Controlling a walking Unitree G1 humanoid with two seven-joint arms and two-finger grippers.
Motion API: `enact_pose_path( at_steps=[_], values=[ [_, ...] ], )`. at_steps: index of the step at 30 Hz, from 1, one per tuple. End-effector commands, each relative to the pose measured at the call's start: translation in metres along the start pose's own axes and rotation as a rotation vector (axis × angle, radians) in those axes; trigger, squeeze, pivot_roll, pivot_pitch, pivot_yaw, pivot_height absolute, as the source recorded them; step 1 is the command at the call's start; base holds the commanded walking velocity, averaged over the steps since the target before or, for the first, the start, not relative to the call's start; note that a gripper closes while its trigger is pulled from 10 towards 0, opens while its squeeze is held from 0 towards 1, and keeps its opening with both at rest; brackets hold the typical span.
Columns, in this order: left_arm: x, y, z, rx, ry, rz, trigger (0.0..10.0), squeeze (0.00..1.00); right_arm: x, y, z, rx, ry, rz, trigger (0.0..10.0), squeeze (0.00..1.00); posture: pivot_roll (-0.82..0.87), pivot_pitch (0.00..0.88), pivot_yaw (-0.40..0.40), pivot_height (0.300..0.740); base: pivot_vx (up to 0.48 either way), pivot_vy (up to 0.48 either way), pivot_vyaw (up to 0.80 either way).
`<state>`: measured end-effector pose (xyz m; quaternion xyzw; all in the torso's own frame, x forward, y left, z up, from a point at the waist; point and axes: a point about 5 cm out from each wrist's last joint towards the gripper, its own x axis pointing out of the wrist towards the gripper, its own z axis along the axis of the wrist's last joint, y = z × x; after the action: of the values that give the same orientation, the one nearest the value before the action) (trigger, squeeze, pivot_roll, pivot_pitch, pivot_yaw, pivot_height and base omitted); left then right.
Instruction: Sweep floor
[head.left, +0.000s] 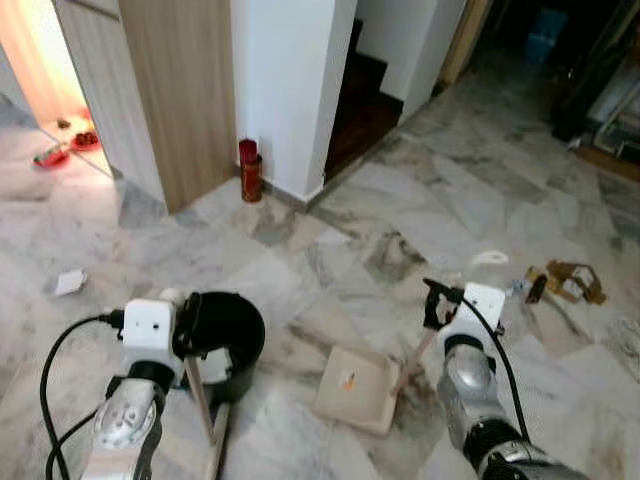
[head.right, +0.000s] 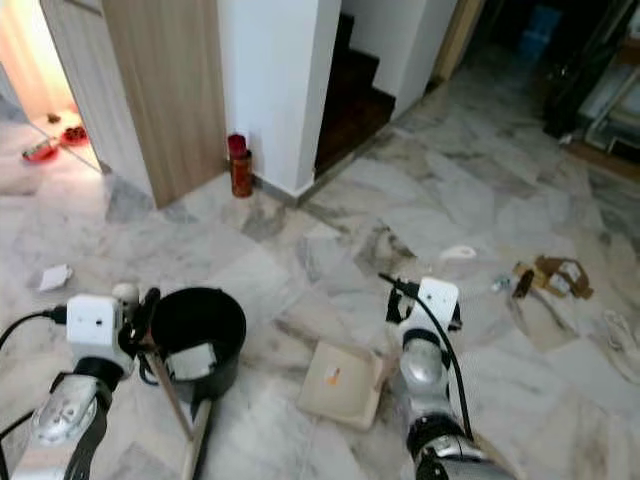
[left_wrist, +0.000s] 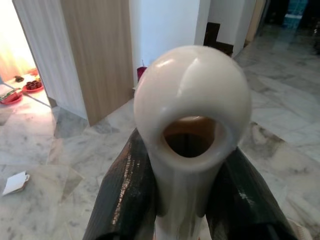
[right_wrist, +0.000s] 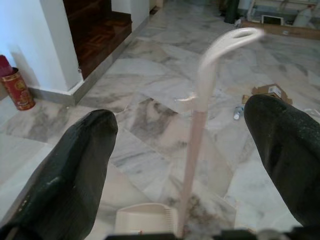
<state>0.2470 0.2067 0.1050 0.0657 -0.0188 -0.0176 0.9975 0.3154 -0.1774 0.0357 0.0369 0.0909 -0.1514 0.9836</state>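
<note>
Left gripper (left_wrist: 192, 200) clamps the broom (left_wrist: 192, 107), right gripper (right_wrist: 180, 150) gapes around the dustpan handle (right_wrist: 192, 145); it'll probably stay upright.

Left gripper (left_wrist: 185, 200) up at waist height, both black fingers (left_wrist: 125, 195) clamped tight. Right gripper (right_wrist: 185, 150) reaches forward, fingers (right_wrist: 70, 170) spread wide with the dustpan handle between them. Both silver arms bent.

Head stereo pair: high, forward-down over marble floor (head.left: 420, 200), sharing the dustpan (head.left: 355, 388). Wrist cameras: close, low, facing the white pillar (left_wrist: 165, 30).
</note>
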Motion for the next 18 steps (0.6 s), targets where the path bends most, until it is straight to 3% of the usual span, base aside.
enact_pose_path(
  at_steps=[1, 9, 18],
  values=[
    [0.004, 0.002, 0.004, 0.03, -0.022, -0.006, 10.0, 0.0, 0.002, 0.0, 0.005, -0.005, -0.026, -0.003, 10.0, 0.0, 0.26, 0.02, -0.096, 0.74, 0.0, 0.0, -0.78],
    [0.013, 0.011, 0.009, 0.048, -0.04, -0.033, 10.0, 0.0, -0.001, 0.012, 0.006, 0.006, -0.051, 0.009, 10.0, 0.0, 0.25, 0.0, -0.05, 0.74, 0.0, 0.0, -0.1],
    [0.042, 0.006, 0.013, 0.02, -0.062, -0.087, 10.0, 0.0, 0.001, 0.014, 0.021, -0.052, -0.159, 0.008, 10.0, 0.0, 0.13, 0.0, 0.04, 0.74, 0.0, 0.0, 0.0]
  ],
)
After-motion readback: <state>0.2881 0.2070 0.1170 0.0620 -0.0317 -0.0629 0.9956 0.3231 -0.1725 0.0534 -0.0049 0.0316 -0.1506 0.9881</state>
